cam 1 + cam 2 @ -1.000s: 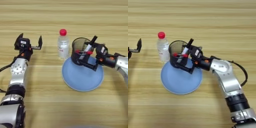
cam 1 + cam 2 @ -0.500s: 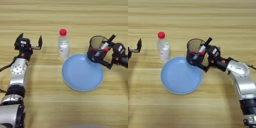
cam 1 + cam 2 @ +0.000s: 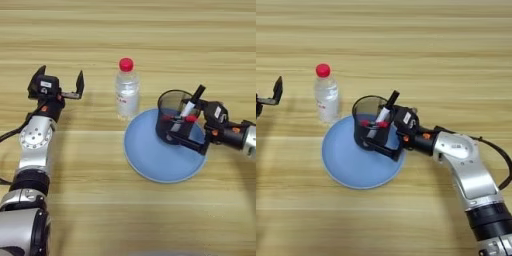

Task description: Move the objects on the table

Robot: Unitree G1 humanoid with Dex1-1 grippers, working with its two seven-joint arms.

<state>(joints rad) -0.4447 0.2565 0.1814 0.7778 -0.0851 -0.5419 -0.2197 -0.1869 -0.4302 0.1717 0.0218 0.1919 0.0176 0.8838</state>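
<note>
Leftmost, the left pincer (image 3: 59, 86) hangs above the tabletop (image 3: 125, 35) in the upper left of the frame, its two black fingers spread wide apart and holding nothing; that arm looks idle. Just right of it, near the centre, the clear bottle (image 3: 126, 90) with its red cap stands upright on the bare wood, touching or very nearly touching the upper left rim of the light-blue plate (image 3: 155, 162); which of the two cannot be told. Further right, the black mesh pen cup (image 3: 176, 118) with its markers (image 3: 192, 102) sits over the upper right part of the plate, tipped a little. The right pincer (image 3: 187, 132) is clamped on the cup, one finger along its outer wall low on the right side, and the right arm reaches in from the right edge of the frame.

As a judgement, the task is only partly along: the cup is in hand and over the plate but not released, and whether its base touches the plate is unclear. The bottle appears untouched and is probably left to move.
</note>
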